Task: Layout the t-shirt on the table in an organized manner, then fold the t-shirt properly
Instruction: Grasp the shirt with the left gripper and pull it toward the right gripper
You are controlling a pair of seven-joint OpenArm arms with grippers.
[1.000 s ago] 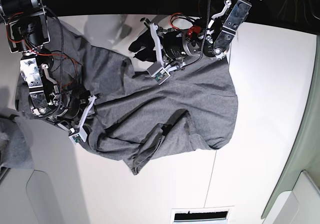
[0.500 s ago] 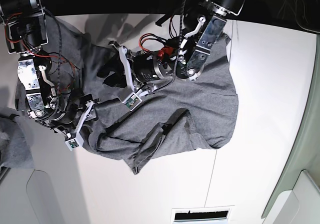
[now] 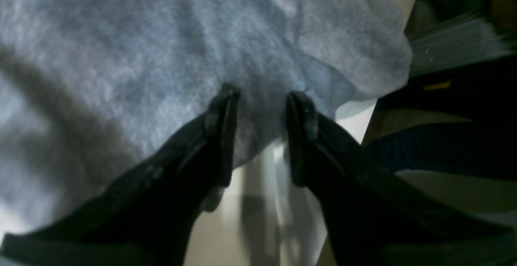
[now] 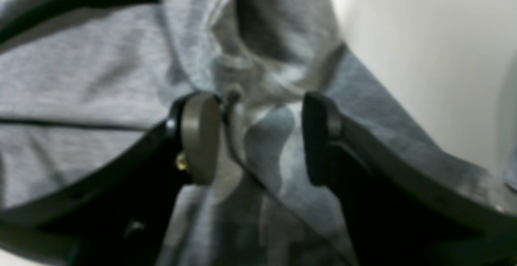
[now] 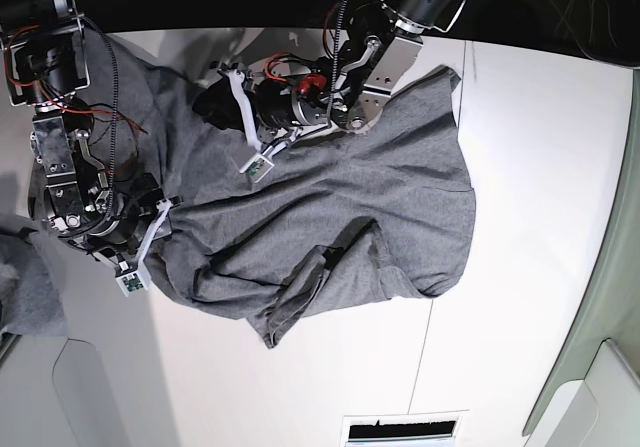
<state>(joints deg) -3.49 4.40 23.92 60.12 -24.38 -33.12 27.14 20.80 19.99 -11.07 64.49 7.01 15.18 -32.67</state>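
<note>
T-shirt (image 5: 330, 217) fabric lay rumpled across the white table (image 5: 530, 167), its long axis running roughly from the far left corner of the base view down toward the near middle. One broad flap reached up to the far edge beside the thin dark seam line (image 5: 447, 217), and a folded sleeve or hem poked out at the near side, pointing toward the front of the table. Which end was the collar could not be made out.

Left of the base view's centre, the left gripper (image 3: 258, 100) hovered low over the cloth near the far edge, its black fingers (image 3: 220, 132) spread apart with grey fabric and a strip of bare table showing between them. Nothing was pinched there. The right gripper (image 4: 258, 136) sat at the shirt's left border, its jaws also standing apart, straddling a bunched ridge of fabric with a dark-trimmed edge curling beside the black pad (image 4: 200, 136). The wrist view was too blurred to say whether the pads touched the cloth.

A second, smaller grey cloth (image 5: 30, 287) lay at the left edge, just beside the right arm. A pale green rounded panel (image 5: 610, 297) curved along the right side, well apart from the shirt, and a slotted vent (image 5: 403, 430) sat at the near edge. No readable writing showed anywhere.
</note>
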